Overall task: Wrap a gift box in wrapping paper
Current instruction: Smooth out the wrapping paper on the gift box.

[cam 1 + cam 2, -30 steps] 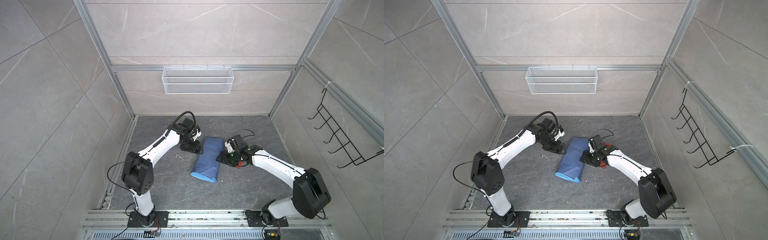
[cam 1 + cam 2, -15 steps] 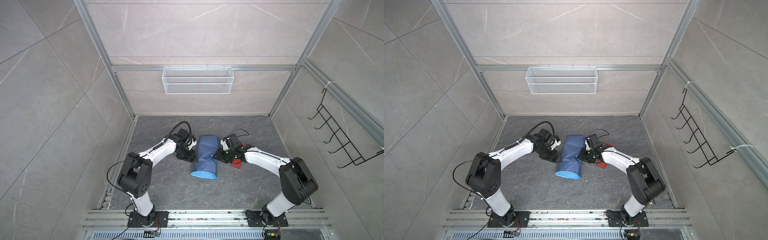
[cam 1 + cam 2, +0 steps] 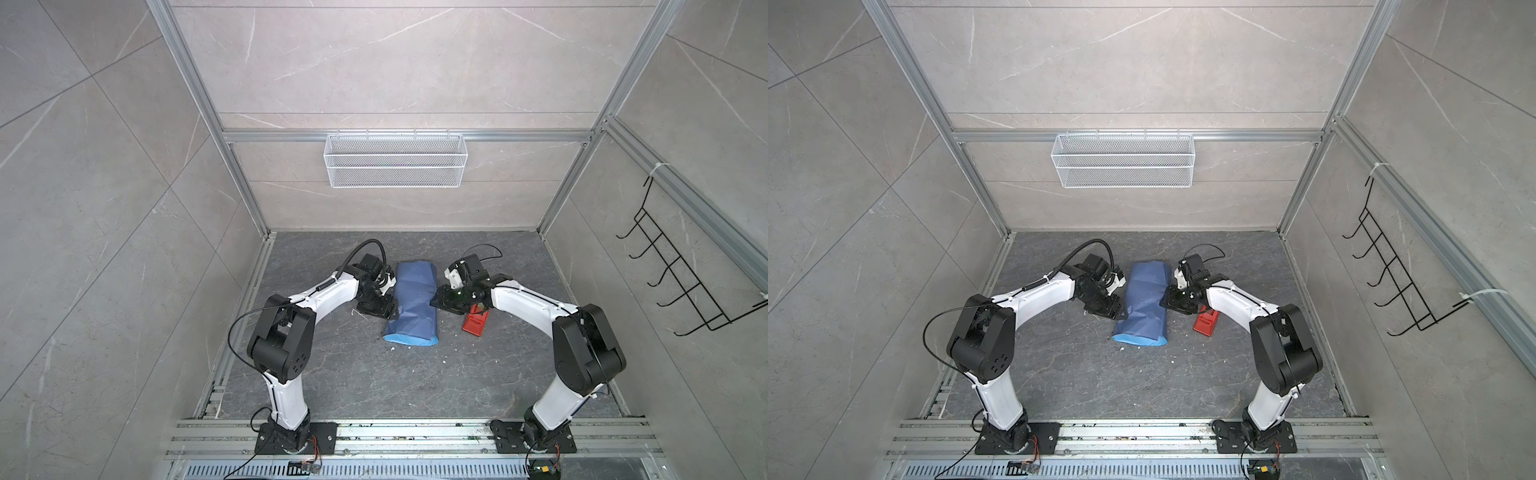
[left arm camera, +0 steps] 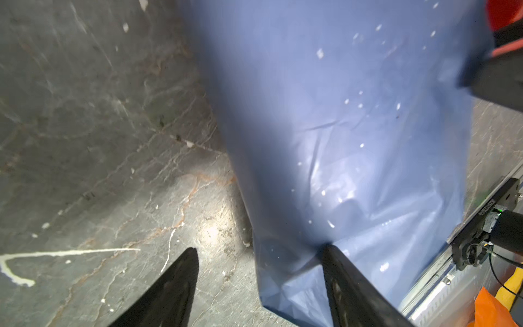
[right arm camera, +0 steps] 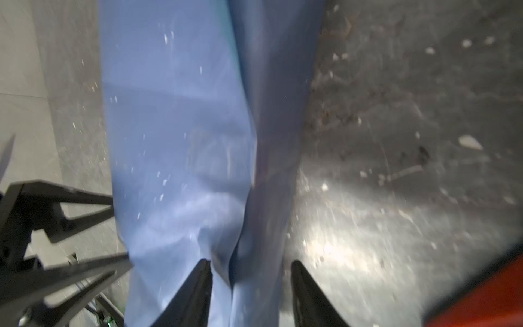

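Observation:
The wrapping paper [image 3: 413, 301] [image 3: 1144, 305] lies as a long, creased blue bundle in the middle of the floor, its light blue face showing at the near end. The gift box is hidden inside it. My left gripper [image 3: 388, 312] [image 4: 260, 249] is at the bundle's left edge, open wide. One of its fingers [image 4: 348, 283] presses on the paper and the other hovers above bare floor. At the right edge, my right gripper [image 3: 437, 300] [image 5: 251, 262] is open and straddles the paper's side fold [image 5: 263, 170].
A red tape dispenser [image 3: 475, 324] [image 3: 1205, 323] lies on the floor just right of the bundle, under the right wrist. A white wire basket [image 3: 395, 160] hangs on the back wall, and a black hook rack [image 3: 681, 286] hangs on the right wall. Small white scraps dot the floor.
The bundle has swung from a slant to lie nearly straight, front to back. Both grippers have closed in on its sides, the left moving mainly down at the left edge.

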You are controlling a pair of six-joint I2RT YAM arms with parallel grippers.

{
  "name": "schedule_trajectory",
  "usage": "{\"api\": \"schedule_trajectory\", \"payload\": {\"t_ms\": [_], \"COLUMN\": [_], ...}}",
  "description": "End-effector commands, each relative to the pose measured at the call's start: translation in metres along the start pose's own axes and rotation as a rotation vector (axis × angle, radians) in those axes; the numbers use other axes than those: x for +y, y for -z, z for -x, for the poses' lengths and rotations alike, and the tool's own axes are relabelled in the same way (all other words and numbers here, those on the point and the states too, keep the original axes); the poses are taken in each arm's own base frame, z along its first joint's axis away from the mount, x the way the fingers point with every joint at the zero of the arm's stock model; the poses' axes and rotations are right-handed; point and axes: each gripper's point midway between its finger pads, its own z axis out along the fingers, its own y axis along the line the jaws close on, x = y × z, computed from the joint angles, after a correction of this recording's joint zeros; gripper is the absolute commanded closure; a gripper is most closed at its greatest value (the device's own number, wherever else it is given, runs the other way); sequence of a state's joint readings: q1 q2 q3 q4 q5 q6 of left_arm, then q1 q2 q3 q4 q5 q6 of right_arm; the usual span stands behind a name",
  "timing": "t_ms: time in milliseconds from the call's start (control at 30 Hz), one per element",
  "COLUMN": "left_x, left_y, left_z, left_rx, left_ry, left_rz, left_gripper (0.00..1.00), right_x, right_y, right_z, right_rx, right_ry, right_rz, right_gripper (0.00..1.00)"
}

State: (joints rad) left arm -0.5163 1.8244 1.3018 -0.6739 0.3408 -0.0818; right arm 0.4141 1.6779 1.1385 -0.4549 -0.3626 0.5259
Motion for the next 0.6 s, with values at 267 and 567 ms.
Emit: {"api": "schedule_trajectory", "payload": {"t_ms": [267,567], "left_x": [-0.020,-0.017], "left_y": [0.040,-0.007], "left_z": [0.016,0.008], "left_rx": [-0.085,0.007], "left_ry": [-0.060,-0.047], "left_rz": [-0.019,0.060], "left_gripper": [0.23,0.23], "right_x": [0.085,0.062], "right_y": [0.028,-0.042], "right_z": [0.002,0.029], "right_rx": [-0.035,0.055], "right_ry": [0.180,0.167], "right_rz": [0.199,0.118], "right_gripper": [0.72,0.77]}}
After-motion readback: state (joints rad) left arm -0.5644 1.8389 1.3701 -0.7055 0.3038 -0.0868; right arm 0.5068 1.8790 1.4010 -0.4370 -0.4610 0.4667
